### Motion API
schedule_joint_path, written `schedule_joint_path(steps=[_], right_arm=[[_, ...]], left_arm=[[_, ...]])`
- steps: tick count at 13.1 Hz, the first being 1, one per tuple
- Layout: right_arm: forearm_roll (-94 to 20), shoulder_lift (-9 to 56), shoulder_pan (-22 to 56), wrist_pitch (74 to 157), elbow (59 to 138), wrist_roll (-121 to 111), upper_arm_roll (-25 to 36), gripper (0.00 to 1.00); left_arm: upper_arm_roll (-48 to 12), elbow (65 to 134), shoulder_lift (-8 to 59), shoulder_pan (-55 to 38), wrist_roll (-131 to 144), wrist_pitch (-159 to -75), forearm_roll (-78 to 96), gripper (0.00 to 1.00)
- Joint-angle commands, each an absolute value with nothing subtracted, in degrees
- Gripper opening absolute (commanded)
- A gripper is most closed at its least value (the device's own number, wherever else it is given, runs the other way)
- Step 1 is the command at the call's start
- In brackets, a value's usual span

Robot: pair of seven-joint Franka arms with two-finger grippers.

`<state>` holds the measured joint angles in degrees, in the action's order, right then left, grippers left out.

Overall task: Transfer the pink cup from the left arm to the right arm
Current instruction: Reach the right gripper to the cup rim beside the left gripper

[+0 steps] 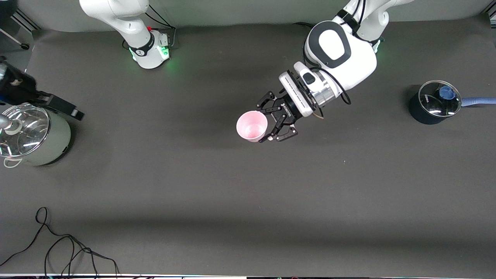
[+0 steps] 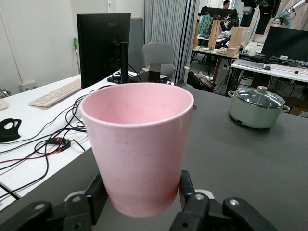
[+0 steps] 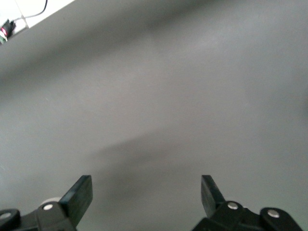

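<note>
Front view: left gripper point(image 1: 268, 123) clasps upright pink cup point(image 1: 252, 126) above table; right gripper point(image 3: 144, 195) spread, empty.

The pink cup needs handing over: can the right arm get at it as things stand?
Probably yes: the pink cup is held up over bare mat by the left gripper, its open side clear; the right gripper waits open by the pot.

Faint brand lettering on monitor point(image 2: 103, 38) back and left pincer point(image 1: 271, 122) body, only the monitor's legible
</note>
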<state>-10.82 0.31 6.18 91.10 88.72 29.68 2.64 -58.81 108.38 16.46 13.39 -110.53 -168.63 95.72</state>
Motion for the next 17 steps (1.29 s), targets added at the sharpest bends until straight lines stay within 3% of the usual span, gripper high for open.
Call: schedule_joint_path(steps=[1,8,12,17], right_arm=[[-12.1,5.3,11.8,90.3,80.9,44.2,3.0,1.00],[-17.7,14.8,23.0,95.2,67.2,75.2,3.0,1.00],[-17.6,18.1,30.0,105.1,66.0,86.8,3.0,1.00],[-13.7,23.0,37.1,105.9,62.8,91.1,3.0,1.00]], left_arm=[[-58.4,106.5,17.7,12.4,-110.9,-169.8,96.7,0.18],[-58.2,106.3,18.5,12.0,-110.9,-171.0,96.6,0.18],[-58.2,105.8,19.0,12.0,-110.9,-172.0,96.6,0.18],[-58.2,105.7,19.1,12.0,-110.9,-172.3,96.6,0.18]])
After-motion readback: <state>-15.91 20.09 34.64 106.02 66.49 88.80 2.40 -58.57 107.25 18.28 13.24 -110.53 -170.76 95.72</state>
